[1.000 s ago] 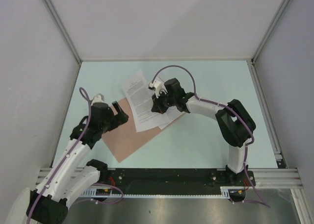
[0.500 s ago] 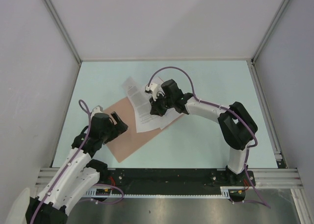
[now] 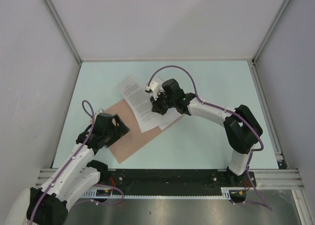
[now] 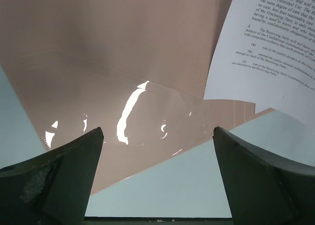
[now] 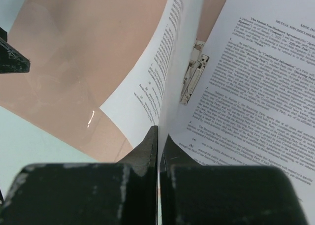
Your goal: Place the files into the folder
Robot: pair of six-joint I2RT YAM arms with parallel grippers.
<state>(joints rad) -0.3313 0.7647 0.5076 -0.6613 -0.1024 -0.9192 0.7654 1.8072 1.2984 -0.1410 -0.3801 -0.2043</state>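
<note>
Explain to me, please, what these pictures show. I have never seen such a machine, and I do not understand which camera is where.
These are two robot arms bolted at the near edge of a pale green table. One picture looks down from above; the other two come from a small camera on each wrist. A salmon folder lies flat on the table, and its metal clip shows. The right gripper is shut on the edge of a printed sheet. A second printed sheet lies on the folder. The left gripper is open and empty, over the folder.
</note>
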